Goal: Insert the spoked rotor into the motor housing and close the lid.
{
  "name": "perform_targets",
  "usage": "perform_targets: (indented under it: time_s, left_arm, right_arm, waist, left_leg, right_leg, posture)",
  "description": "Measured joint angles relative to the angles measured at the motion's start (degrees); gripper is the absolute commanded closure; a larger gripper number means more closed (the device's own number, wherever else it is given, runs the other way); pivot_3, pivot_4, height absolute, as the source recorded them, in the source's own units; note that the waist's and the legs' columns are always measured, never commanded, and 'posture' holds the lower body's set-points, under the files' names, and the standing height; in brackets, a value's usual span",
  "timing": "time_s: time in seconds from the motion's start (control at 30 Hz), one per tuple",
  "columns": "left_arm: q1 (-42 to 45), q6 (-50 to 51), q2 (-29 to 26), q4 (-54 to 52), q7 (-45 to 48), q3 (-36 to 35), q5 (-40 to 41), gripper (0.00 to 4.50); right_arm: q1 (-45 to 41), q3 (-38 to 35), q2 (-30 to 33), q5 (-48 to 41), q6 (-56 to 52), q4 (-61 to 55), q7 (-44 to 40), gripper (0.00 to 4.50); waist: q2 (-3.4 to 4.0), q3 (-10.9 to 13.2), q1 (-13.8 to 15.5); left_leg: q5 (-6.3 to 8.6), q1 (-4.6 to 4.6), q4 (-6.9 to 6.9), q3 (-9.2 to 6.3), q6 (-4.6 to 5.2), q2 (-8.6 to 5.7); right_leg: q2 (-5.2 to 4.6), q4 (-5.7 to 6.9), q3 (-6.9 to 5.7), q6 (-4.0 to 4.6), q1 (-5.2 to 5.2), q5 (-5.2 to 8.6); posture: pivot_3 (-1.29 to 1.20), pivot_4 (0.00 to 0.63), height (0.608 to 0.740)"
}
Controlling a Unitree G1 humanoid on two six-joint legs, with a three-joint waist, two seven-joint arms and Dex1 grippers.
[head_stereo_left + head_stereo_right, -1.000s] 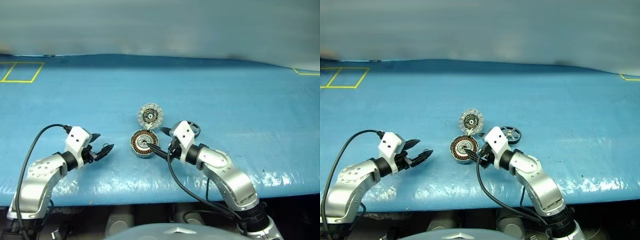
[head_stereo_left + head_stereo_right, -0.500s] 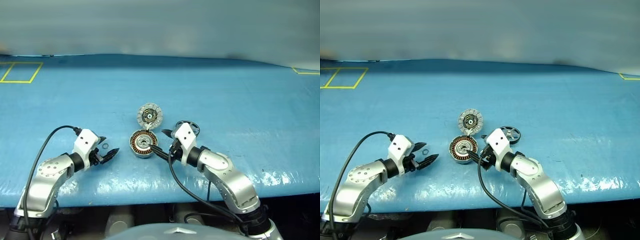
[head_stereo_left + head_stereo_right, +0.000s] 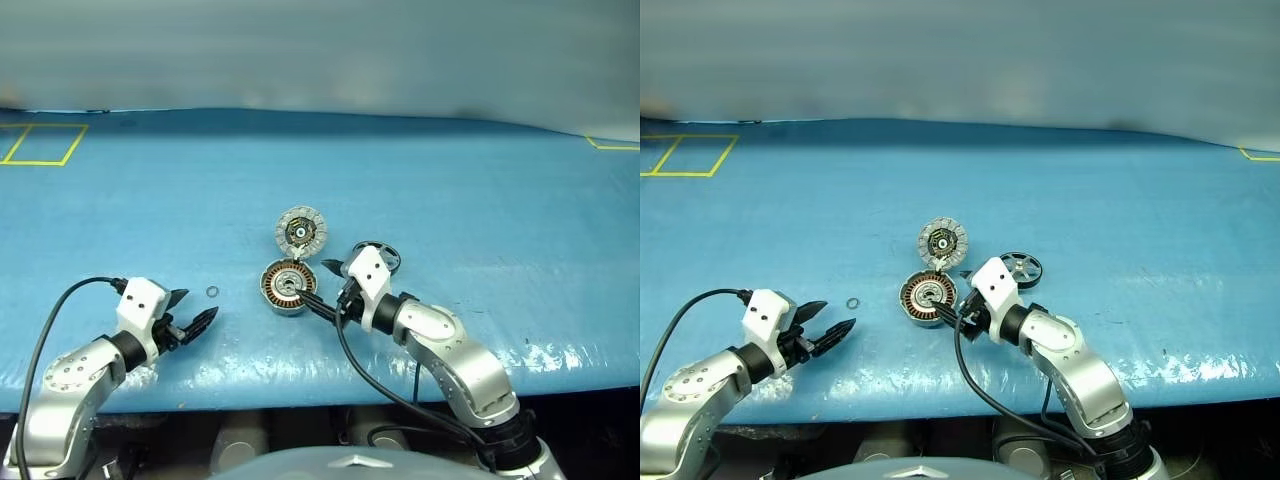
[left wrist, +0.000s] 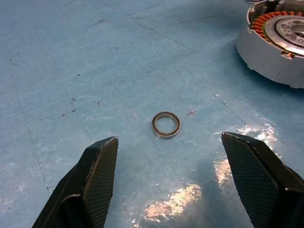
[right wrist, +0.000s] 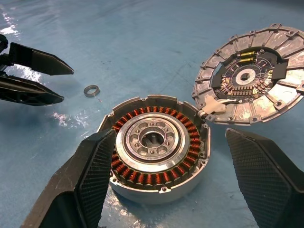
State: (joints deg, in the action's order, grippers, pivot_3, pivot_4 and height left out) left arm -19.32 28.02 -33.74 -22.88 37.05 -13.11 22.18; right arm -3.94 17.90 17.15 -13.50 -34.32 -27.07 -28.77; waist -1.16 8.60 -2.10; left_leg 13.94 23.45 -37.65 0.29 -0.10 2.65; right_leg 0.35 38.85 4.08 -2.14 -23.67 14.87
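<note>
Behind the open right claw [image 3: 322,290], the spoked rotor [image 3: 1023,268] is half hidden; left claw [image 3: 194,316] open, empty.

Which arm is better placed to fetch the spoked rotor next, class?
Right. The spoked rotor lies just beyond the open right gripper at the motor housing; the open left gripper sits farther off, near a small ring.

No text, label, brand or number can be read anywhere, and the one sign is a set of yellow line markings [image 3: 40,143] on the blue desk [image 3: 450,190].
</note>
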Motion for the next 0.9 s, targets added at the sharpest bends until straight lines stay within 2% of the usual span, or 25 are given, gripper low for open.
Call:
perform_targets:
  time_s: [0.23,0.6,0.9]
  left_arm:
    - [-2.9,0.1,-0.5,-0.2,0.1,0.0,-0.3,0.73]
    - [-7.8,0.6,-0.5,-6.0,-1.3,0.5,-1.4,0.73]
    - [-3.9,1.1,-2.4,-6.5,-0.9,1.4,-2.1,0.73]
  right_arm:
    - [0.0,0.2,-0.1,-0.1,0.0,0.0,0.0,0.6]
    - [0.5,0.2,0.2,-0.2,0.0,0.0,0.1,0.6]
    - [0.4,0.7,0.1,-0.2,0.0,0.2,0.0,0.6]
  waist:
    - [0.0,0.0,0.0]
    - [0.0,0.0,-0.1]
    - [0.0,0.0,0.0]
  left_leg:
    - [0.0,0.01,-0.06,0.0,0.0,0.0]
    - [0.0,0.01,-0.05,0.01,0.0,0.04]
    - [0.0,0.01,-0.12,0.01,0.01,0.02]
  right_leg:
    - [0.02,0.0,0.0,0.02,0.01,0.01]
    - [0.0,0.0,0.02,0.03,-0.01,0.02]
    - [0.0,0.0,0.01,0.02,0.02,0.02]
  posture:
    - [0.0,0.15,0.74]
    - [0.0,0.15,0.74]
    - [0.0,0.15,0.74]
